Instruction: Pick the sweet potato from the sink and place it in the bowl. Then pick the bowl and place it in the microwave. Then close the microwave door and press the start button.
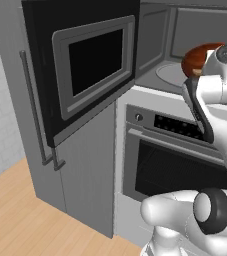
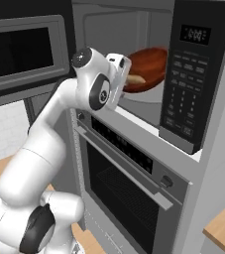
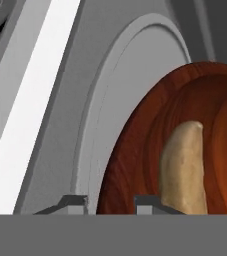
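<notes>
Pincer (image 3: 111,202) clamped on rim of bowl (image 3: 185,150) with sweet potato (image 3: 185,170) inside, held over turntable (image 3: 110,100) within microwave (image 2: 183,74), door (image 1: 85,70) open for loading.

No legible text, brand or number appears anywhere in these views. The microwave (image 2: 148,59) carries a narrow black control panel (image 2: 189,74) with a small display (image 2: 195,34) at its top showing pale marks (too blurred to make out as digits) and rows of buttons below whose markings are too small to read. The oven (image 2: 134,183) beneath it has a dark strip of faint dotted markings (image 2: 121,144) across its front, seen also from the left base view (image 1: 177,125), none of them readable.
</notes>
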